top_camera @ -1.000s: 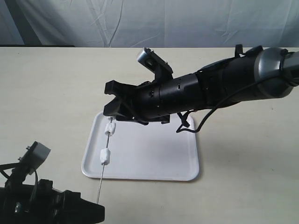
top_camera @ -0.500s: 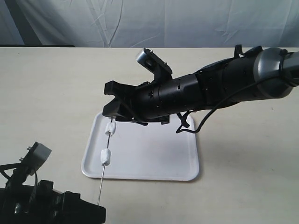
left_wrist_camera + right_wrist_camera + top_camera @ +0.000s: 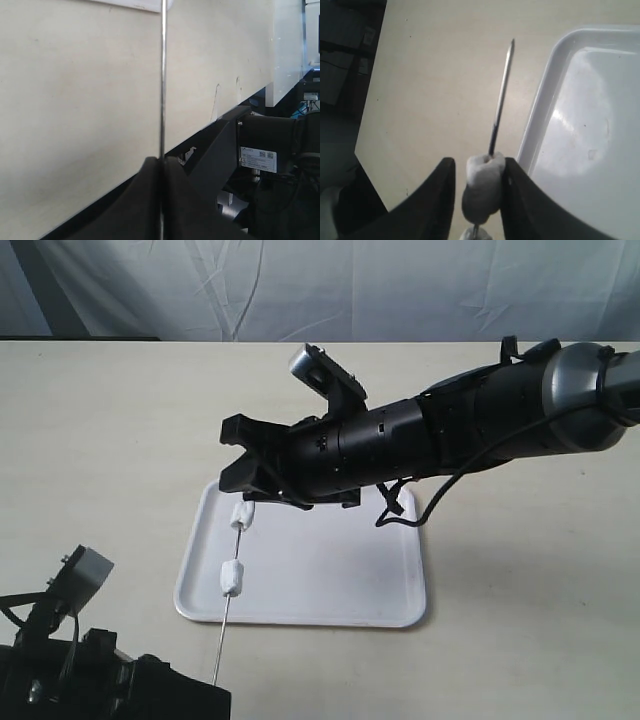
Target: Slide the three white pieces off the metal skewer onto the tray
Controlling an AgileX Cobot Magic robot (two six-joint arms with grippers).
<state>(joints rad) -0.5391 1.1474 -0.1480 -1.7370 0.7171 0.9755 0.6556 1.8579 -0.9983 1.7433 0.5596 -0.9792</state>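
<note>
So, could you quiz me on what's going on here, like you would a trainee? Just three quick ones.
1. True or false: the left hand grips the metal skewer.
2. What sits between the fingers of the right hand? A) a white piece B) a spoon C) nothing at all
3. In the exterior view, how many white pieces show on the skewer?
Key: 1 true; 2 A; 3 two.
</note>
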